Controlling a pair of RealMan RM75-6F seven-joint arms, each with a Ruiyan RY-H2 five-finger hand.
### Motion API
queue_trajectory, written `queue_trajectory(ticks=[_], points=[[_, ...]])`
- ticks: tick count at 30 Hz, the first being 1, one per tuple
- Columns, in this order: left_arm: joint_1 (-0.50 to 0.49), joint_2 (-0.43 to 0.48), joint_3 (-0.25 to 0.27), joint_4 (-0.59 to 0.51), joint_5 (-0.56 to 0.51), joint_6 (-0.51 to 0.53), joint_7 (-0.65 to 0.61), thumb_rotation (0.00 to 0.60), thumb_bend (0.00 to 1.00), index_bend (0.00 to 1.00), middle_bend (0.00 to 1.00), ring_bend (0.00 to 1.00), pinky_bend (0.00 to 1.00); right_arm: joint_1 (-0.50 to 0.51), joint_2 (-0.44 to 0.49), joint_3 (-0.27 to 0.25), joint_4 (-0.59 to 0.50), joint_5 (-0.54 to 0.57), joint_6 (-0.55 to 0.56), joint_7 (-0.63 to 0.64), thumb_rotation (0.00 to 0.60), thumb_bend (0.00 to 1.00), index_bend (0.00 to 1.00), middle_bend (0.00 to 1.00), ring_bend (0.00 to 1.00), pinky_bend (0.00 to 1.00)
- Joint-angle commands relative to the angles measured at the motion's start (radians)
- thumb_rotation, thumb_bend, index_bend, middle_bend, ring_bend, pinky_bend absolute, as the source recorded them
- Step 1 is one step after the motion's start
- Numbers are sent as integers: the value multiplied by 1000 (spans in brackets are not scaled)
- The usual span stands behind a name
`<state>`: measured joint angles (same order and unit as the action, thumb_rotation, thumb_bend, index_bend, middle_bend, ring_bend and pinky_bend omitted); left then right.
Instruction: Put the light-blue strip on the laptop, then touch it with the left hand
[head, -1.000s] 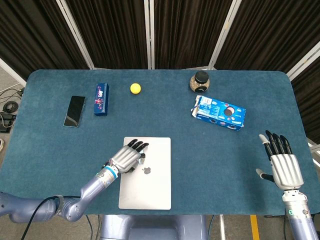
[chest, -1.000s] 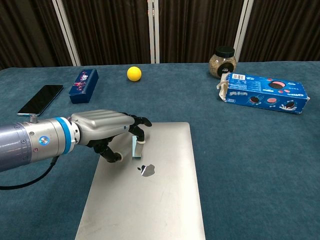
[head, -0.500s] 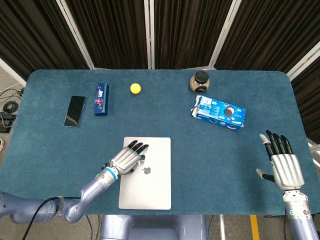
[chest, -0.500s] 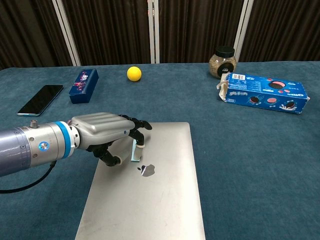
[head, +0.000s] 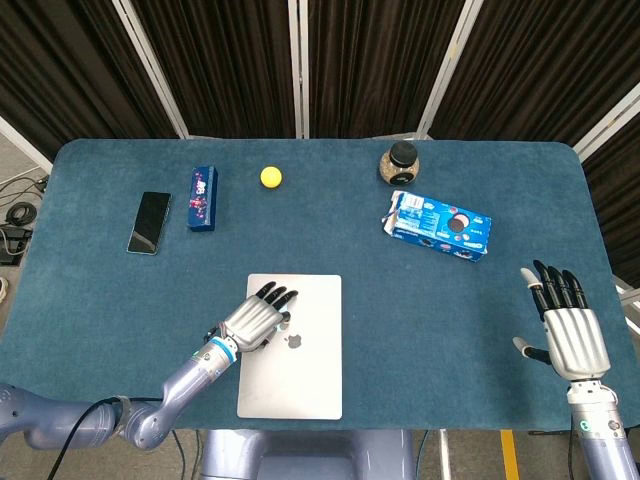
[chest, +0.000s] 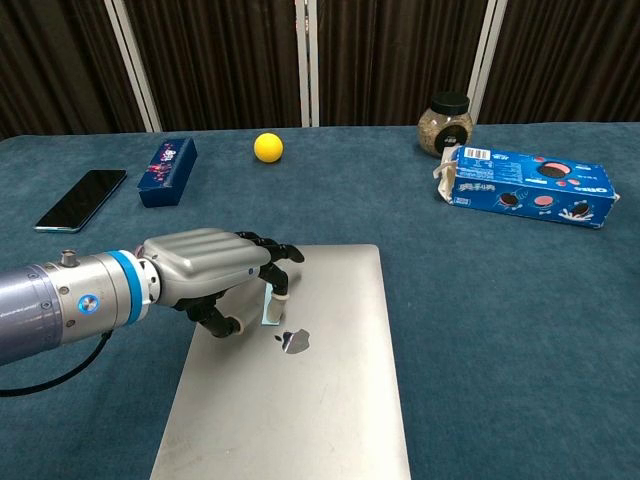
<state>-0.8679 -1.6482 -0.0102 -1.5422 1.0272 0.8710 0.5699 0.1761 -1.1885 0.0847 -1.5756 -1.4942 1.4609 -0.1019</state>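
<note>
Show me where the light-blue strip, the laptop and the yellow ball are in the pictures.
light-blue strip (chest: 270, 306): chest view, on its visible lower part under the fingers.
laptop (chest: 310, 410): chest view, on the bare silver lid.
yellow ball (chest: 267, 147): chest view, on its middle.

The head view looks steeply down from above on the whole surface (head: 90, 300). The chest view sits low and near, facing 12 o'clock. Both share the laptop (head: 300, 350) (chest: 320, 380).

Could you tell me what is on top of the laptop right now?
Above the closed laptop, the left robot hand holds the light-blue strip upright near the logo. Whether the strip's lower edge touches the lid cannot be told; the fingers cover part of it.
</note>
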Motion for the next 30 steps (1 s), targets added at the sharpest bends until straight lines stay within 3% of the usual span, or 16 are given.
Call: queue_trajectory(ticks=[1,11,30], points=[[4,3,-3,-8,9,11,-2,600,704,424,0,0,0,-1,1,1,-1,-1,1,2,600,0,0,0,0,0],[18,31,3,-51,41,39,5,600,704,424,0,0,0,-5,5,2,-5,-5,4,6,600,0,0,0,0,0],[26,17,3,-22,22,13,-8,600,705,425,0,0,0,-9,9,7,-7,-6,3,13,600,0,0,0,0,0]])
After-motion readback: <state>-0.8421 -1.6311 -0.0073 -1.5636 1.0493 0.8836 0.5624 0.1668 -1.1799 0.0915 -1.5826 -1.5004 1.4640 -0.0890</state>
